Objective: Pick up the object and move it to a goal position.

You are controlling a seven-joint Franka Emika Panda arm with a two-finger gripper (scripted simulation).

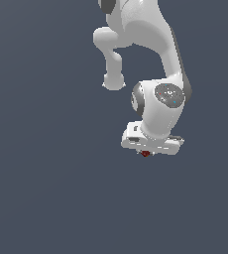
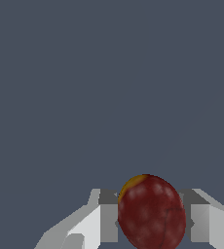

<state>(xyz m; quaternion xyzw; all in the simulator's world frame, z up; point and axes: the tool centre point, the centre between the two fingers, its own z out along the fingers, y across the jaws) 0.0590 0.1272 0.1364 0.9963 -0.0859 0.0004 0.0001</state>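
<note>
**Red object caught between the fingers, goal not in sight**

In the exterior view, the white, smooth-shelled robot arm (image 1: 158, 64) reaches down from the top of the picture over a plain slate-grey ground (image 1: 46, 188). Its white, box-shaped gripper (image 1: 146, 152) points downward, and just under its lower edge shows the small dark red, roughly round object (image 1: 145, 153), far narrower than the gripper body. From here the fingers themselves are too small to make out, and no shadow or contact line tells whether the object rests on the ground or hangs clear of it.

The wrist view is much clearer. The dark red object (image 2: 151, 212), mottled and egg-like with a small orange-yellow patch at one end, sits squarely between the two grey-and-white fingers (image 2: 108, 221). One finger pad meets it on each side, with no visible gap, so the fingers are drawn in narrow and appear to be clamped on the object. Behind it lies only the same flat grey ground.

As to progress, the grasp looks made, so the picking half of the task seems done or nearly so; whether the lift has begun I cannot tell. What is left is the carry to the goal position. Neither view shows any marker for that goal, so how far off it lies cannot be judged from here.
</note>
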